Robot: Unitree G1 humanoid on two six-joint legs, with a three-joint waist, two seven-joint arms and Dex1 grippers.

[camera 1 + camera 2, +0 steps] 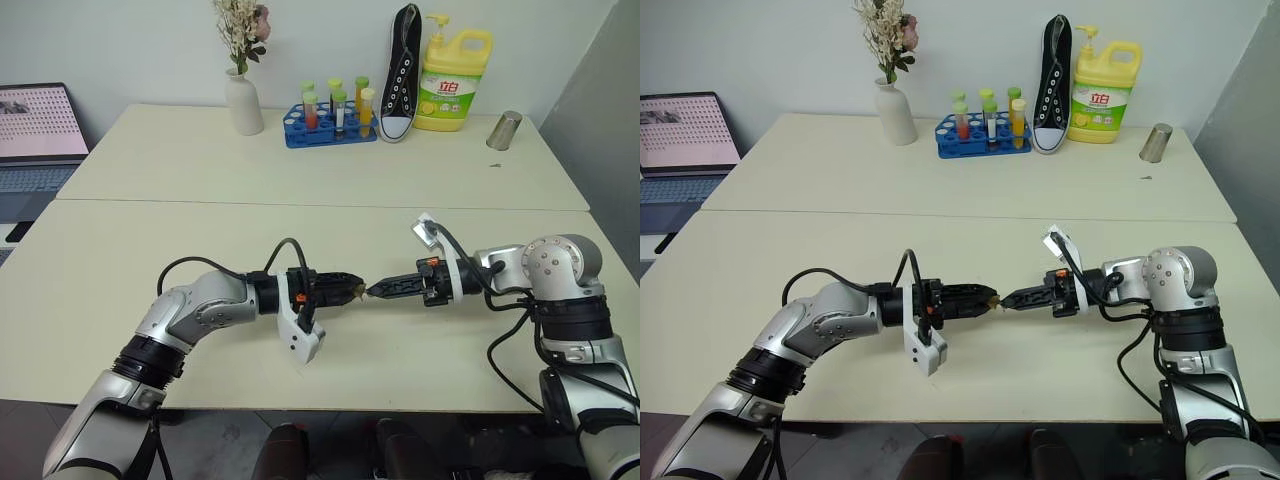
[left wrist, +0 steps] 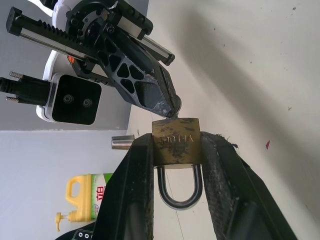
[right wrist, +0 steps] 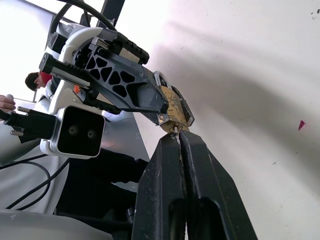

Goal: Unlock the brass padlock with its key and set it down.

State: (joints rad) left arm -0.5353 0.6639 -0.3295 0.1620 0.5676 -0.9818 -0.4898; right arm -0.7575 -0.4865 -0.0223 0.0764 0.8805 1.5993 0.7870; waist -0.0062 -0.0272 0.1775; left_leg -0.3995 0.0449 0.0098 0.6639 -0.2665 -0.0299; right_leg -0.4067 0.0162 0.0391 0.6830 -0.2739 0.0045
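Observation:
The brass padlock [image 2: 176, 141] is clamped by its body between the two black fingers [image 2: 134, 180] of my left gripper [image 1: 348, 289]. Its silvery shackle [image 2: 180, 199] is closed and points back toward my wrist. Both arms hold level above the near table, tips facing each other. My right gripper [image 3: 178, 141] is shut, its tip pressed against the padlock's keyhole end [image 3: 175, 107]. A sliver of the key [image 3: 176, 133] shows between those fingertips and the lock; the rest is hidden.
On the far table [image 1: 300, 160] stand a white vase of flowers [image 1: 243, 100], a blue rack of test tubes [image 1: 330, 125], a black shoe [image 1: 402, 70], a yellow detergent bottle [image 1: 455, 80] and a metal cup [image 1: 503, 131]. A laptop [image 1: 35, 130] sits at the left.

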